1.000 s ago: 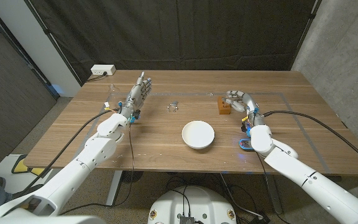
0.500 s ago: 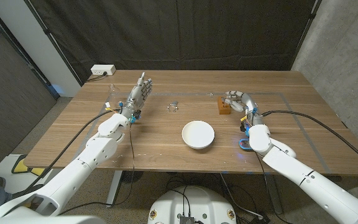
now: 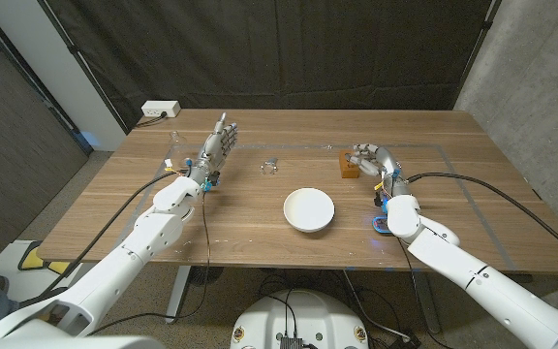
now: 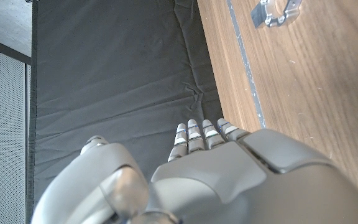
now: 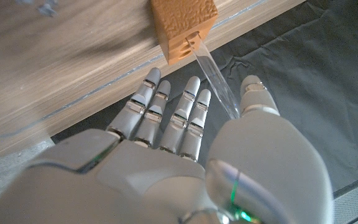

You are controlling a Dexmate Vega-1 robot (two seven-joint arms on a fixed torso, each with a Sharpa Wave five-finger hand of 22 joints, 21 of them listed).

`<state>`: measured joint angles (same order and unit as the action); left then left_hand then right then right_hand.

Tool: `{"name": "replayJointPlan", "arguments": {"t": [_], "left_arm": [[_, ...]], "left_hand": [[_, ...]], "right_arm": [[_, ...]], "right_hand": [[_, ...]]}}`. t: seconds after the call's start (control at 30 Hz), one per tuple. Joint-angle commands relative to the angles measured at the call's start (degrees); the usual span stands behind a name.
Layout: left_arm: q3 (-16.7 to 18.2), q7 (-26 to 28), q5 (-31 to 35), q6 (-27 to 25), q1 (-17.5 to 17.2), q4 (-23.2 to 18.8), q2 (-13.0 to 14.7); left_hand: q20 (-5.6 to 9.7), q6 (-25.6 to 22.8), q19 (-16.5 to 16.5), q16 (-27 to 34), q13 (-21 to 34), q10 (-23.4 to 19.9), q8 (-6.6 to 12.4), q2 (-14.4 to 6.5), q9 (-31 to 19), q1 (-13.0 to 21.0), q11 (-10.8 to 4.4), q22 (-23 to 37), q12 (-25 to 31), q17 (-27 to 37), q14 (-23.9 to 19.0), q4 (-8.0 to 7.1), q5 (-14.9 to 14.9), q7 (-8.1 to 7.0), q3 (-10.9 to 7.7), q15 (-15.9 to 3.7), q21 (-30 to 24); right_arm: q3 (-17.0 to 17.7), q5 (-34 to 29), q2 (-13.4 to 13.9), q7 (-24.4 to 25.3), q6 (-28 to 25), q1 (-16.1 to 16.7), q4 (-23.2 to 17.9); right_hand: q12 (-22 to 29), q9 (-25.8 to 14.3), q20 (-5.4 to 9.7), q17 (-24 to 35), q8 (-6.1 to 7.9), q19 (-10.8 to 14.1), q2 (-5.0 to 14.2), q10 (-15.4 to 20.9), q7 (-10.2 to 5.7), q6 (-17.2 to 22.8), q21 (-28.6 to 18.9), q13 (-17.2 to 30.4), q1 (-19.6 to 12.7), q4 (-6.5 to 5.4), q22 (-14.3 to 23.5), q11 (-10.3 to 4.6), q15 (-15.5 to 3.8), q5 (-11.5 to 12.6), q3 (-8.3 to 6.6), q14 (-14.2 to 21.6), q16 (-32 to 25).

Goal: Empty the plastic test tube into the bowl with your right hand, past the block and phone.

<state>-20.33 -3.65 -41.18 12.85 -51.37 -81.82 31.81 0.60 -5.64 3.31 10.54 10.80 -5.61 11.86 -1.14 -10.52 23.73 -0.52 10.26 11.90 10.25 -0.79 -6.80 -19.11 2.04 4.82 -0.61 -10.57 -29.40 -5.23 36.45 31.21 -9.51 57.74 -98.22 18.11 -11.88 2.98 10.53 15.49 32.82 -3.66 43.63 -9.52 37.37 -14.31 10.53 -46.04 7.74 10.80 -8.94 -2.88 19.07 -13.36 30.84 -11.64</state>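
Note:
A wooden block [image 3: 347, 168] stands right of centre, and a clear plastic test tube [image 5: 211, 73] sticks out of a hole in the block [image 5: 182, 22]. My right hand [image 3: 374, 155] is right beside the block with its fingers partly curled. In the right wrist view the tube runs between the thumb and fingers of this hand [image 5: 179, 143], with nothing closed on it. The white bowl [image 3: 308, 209] sits at the table's middle, nearer me than the block. A blue-edged flat thing [image 3: 381, 225], perhaps the phone, lies partly under my right forearm. My left hand [image 3: 218, 142] stands at the far left with fingers straight, holding nothing.
A small clear object [image 3: 269, 166] lies on the table between the two hands, also seen from the left wrist as a clear object [image 4: 278, 11]. A white power strip [image 3: 160, 110] sits at the far left corner. Black curtain hangs behind the table.
My right hand has shifted very slightly beside the block. The left arm, the bowl and the block have stayed where they were.

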Motion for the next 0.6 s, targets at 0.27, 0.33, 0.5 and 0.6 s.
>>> {"name": "replayJointPlan", "arguments": {"t": [0.27,0.33,0.5,0.6], "left_arm": [[-0.16,-0.04,0.18,-0.68,0.38,-0.13,0.23],[-0.16,0.0,0.24,-0.72,0.38,-0.24,0.31],[-0.23,0.1,0.36,-0.92,0.44,-0.45,0.4],[-0.3,0.14,0.4,-1.12,0.51,-0.55,0.44]], "left_hand": [[0.0,-0.21,0.76,0.14,0.14,-0.41,-0.22,-0.12,-0.25,0.06,-0.48,0.23,-0.05,0.25,0.2,-0.15,0.01,-0.11,0.59,-0.04,-0.44],[0.01,-0.22,0.78,0.15,0.14,-0.4,-0.23,-0.14,-0.25,0.06,-0.34,0.23,-0.06,0.25,0.19,-0.15,0.02,-0.1,0.62,-0.06,-0.45],[-0.06,-0.25,0.85,0.16,0.14,-0.39,-0.23,-0.18,-0.26,0.06,-0.13,0.24,-0.07,0.24,0.19,-0.15,0.03,-0.11,0.7,-0.05,-0.48],[-0.07,-0.31,0.88,0.16,0.14,-0.38,-0.22,-0.2,-0.26,0.07,-0.11,0.24,-0.08,0.24,0.21,-0.15,0.03,-0.09,0.75,-0.04,-0.49]], "right_arm": [[-1.21,-1.04,0.06,0.51,-1.73,-0.61,1.21],[-1.23,-1.08,-0.08,0.79,-1.62,-0.71,1.43],[-1.18,-1.18,-0.29,1.52,-0.85,-0.76,1.99],[-1.12,-1.17,-0.22,1.7,-0.69,-0.62,2.02]], "right_hand": [[0.62,-0.22,5.04,0.27,0.52,1.1,0.3,1.24,-0.1,1.84,-0.4,0.25,-0.81,-0.07,0.22,-0.27,-5.51,-0.07,0.23,1.43,-0.5],[0.6,-0.23,5.11,0.29,0.58,1.33,0.37,1.32,-0.23,2.13,-0.45,0.26,-0.82,-0.13,0.22,-0.35,-5.76,-0.11,0.28,1.89,-0.6],[1.09,-0.27,5.36,0.34,1.03,2.56,0.75,3.26,-0.52,3.96,-0.76,0.26,-1.16,-0.25,0.24,-0.56,-6.59,-0.32,0.35,3.64,-0.91],[1.17,-0.28,5.45,0.36,1.11,2.77,1.03,3.72,-0.61,4.39,-0.79,0.25,-1.48,-0.22,0.25,-0.69,-6.94,-0.36,0.24,4.07,-0.94]]}}
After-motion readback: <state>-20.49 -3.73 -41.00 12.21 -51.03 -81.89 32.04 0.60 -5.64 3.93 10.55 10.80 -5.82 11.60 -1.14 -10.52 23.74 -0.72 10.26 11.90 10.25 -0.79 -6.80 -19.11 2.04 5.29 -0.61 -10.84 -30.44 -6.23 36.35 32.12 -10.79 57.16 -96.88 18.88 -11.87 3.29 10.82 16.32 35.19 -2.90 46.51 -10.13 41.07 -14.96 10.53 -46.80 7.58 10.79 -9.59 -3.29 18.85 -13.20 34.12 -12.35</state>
